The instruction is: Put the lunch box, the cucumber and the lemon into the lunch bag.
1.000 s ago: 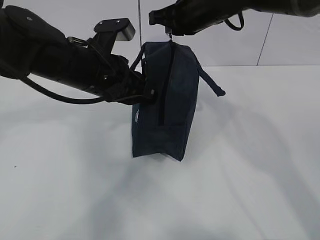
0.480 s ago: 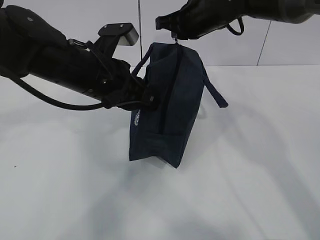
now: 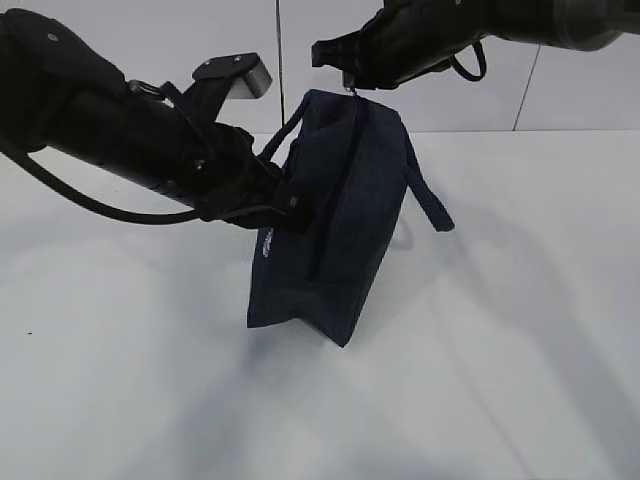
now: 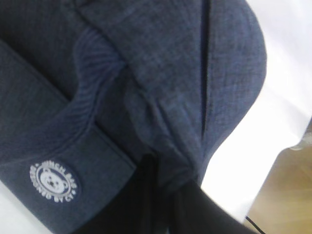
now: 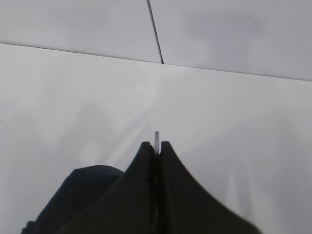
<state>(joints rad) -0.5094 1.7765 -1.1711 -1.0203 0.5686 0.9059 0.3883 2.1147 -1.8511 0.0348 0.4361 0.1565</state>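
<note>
The dark navy lunch bag stands on end, tilted, over the white table, held by both grippers. My left gripper is shut on a fold of the bag's side fabric beside the white round logo. In the left wrist view the gripper pinches that fold of the bag, with the logo to its left. My right gripper is shut on the metal zipper ring pull at the bag's top. The zipper runs down the bag's near face. The lunch box, cucumber and lemon are out of view.
One loop handle hangs off the bag's right side, another arches at the left. Grey wall panels with a dark seam stand behind the table. A strip of wooden floor shows past the table edge.
The bag has tilted further: its top moved slightly right with the right gripper and its bottom swung left and lower. The left arm shifted slightly, still gripping the fabric.
</note>
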